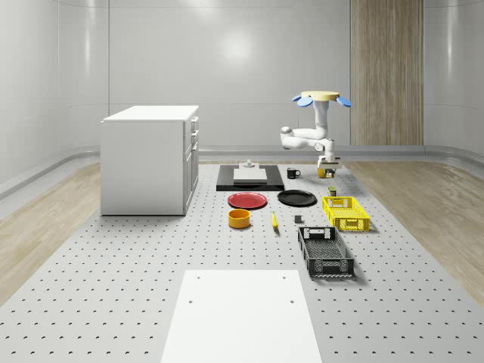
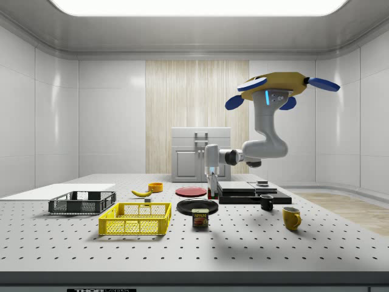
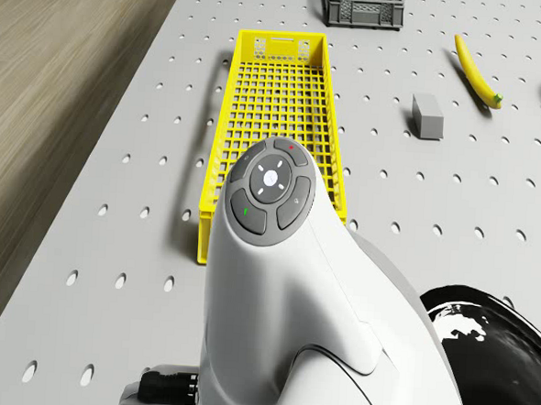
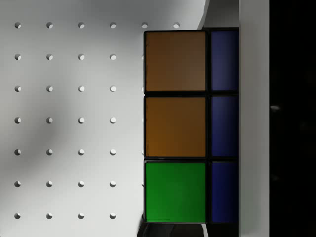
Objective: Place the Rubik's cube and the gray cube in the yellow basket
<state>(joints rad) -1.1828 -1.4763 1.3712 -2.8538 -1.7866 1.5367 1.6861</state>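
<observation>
One drone (image 1: pixel 321 97) hovers above the far right part of the bench (image 1: pixel 113 265) in the whole-scene view, with its arm bent down toward the surface. The hand (image 1: pixel 328 168) is low over the bench, right at the Rubik's cube (image 4: pixel 175 128). The wrist view shows the cube's orange, green and blue tiles close up. Whether the hand is clenched or released cannot be told. The yellow basket (image 1: pixel 352 224) stands on the bench nearer the whole-scene camera, apart from the hand. The gray cube (image 1: pixel 298 220) lies on the bench just beside the basket, between it and a banana (image 1: pixel 274 220). A black plate (image 1: pixel 296 198) sits near the hand.
</observation>
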